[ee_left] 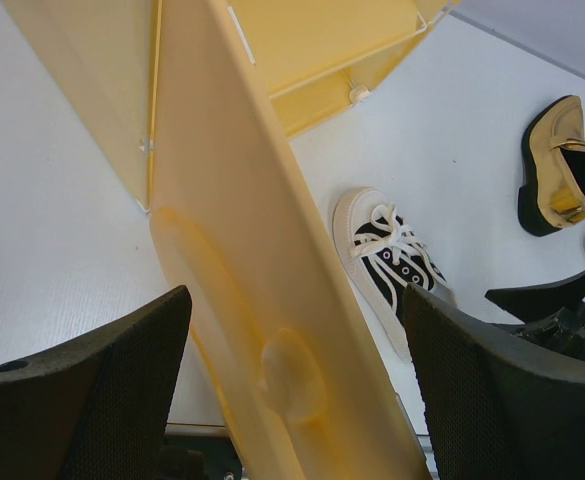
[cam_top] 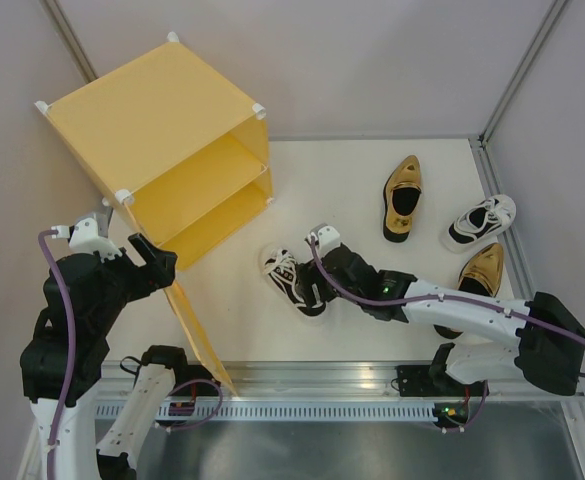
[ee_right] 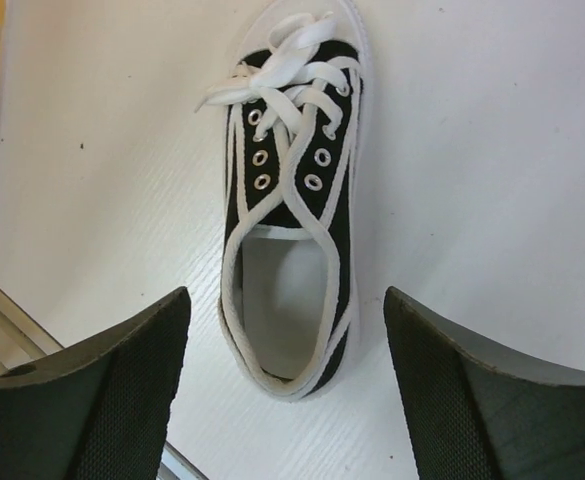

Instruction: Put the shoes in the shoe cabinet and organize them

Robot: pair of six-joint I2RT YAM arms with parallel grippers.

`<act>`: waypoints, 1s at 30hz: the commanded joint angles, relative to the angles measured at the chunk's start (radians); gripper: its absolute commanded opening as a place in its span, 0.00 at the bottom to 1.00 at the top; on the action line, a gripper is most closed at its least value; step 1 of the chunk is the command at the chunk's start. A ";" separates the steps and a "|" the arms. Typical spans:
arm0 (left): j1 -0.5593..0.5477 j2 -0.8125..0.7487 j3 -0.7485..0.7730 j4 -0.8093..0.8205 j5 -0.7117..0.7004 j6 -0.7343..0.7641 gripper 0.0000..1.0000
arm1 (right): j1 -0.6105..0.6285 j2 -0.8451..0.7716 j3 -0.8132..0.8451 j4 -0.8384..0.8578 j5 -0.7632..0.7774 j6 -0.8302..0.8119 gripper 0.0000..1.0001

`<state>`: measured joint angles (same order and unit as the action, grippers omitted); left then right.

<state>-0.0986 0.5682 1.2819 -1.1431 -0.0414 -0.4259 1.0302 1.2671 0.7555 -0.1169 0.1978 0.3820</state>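
The yellow shoe cabinet (cam_top: pixel 162 130) stands at the back left, its door (cam_top: pixel 197 335) swung open toward the near edge. My left gripper (cam_top: pixel 154 262) is open and straddles the door's edge; in the left wrist view the door (ee_left: pixel 262 300) passes between the fingers with a gap on each side. One white-and-black sneaker (cam_top: pixel 290 280) lies mid-table. My right gripper (cam_top: pixel 319 272) is open and hovers over its heel (ee_right: pixel 292 200), a finger on either side. A second sneaker (cam_top: pixel 482 222) lies at the far right. One gold slip-on (cam_top: pixel 404 197) lies mid-right. Another gold slip-on (cam_top: pixel 484 270) is partly hidden behind the right arm.
The cabinet's two compartments (cam_top: pixel 207 190) show nothing inside. A metal rail (cam_top: pixel 372 375) runs along the table's near edge. Grey walls close the back and the right side (cam_top: pixel 552 150). The first sneaker (ee_left: pixel 387 260) and a gold slip-on (ee_left: pixel 562 165) also show in the left wrist view.
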 commanded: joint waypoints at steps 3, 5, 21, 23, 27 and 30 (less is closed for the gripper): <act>0.000 -0.001 0.016 -0.021 0.017 0.001 0.89 | -0.021 0.031 0.041 -0.133 0.080 0.040 0.75; 0.000 0.004 0.017 -0.021 0.018 0.001 0.89 | -0.030 0.066 0.044 -0.136 0.059 0.041 0.69; 0.000 0.007 0.016 -0.023 0.029 -0.004 0.89 | -0.058 0.195 0.162 -0.113 -0.038 -0.029 0.01; 0.000 0.009 0.019 -0.021 0.031 -0.005 0.89 | -0.058 0.166 0.214 -0.141 -0.038 -0.040 0.01; 0.000 0.013 0.022 -0.023 0.032 -0.010 0.89 | -0.056 0.153 0.332 -0.184 -0.032 -0.046 0.01; 0.000 0.015 0.019 -0.023 0.034 -0.011 0.89 | -0.056 0.186 0.441 -0.208 -0.006 -0.052 0.01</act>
<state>-0.0986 0.5697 1.2819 -1.1496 -0.0227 -0.4263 0.9714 1.4822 1.0660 -0.3637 0.1703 0.3374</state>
